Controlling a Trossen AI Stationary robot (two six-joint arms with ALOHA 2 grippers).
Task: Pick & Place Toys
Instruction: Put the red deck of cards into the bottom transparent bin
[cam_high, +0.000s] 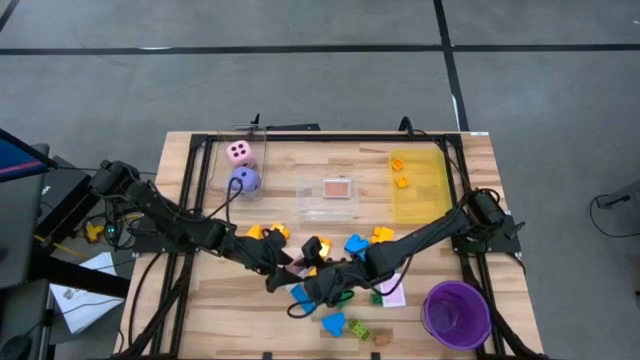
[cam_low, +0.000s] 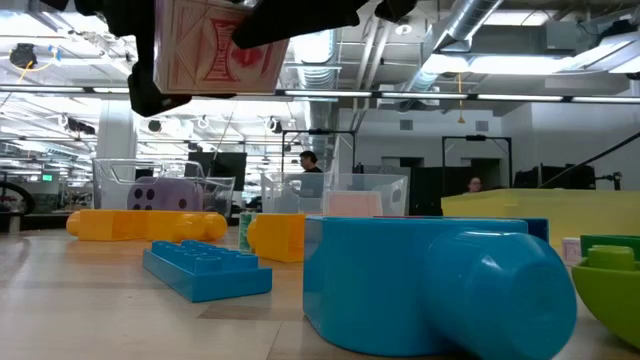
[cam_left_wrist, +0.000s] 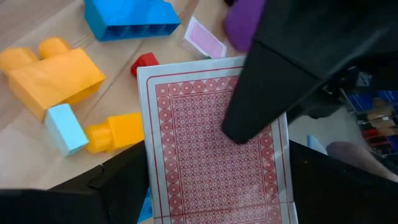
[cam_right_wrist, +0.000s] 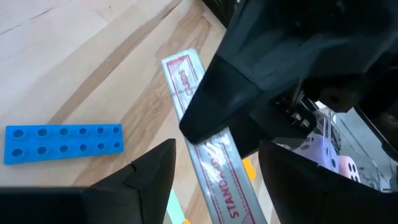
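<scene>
Above the counter (cam_high: 230, 310), the left end effector (cam_left_wrist: 211, 168) grips a card pack (cam_left_wrist: 211, 143); the right end effector (cam_right_wrist: 214, 165) is open around its edge.

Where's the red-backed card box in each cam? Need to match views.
High: table centre, where the two arms meet, card box.
Low: top left, lifted off the table.
Left wrist: fills the centre, face on.
Right wrist: centre, edge on.
Landmark: flat blue brick; not in left wrist.
</scene>
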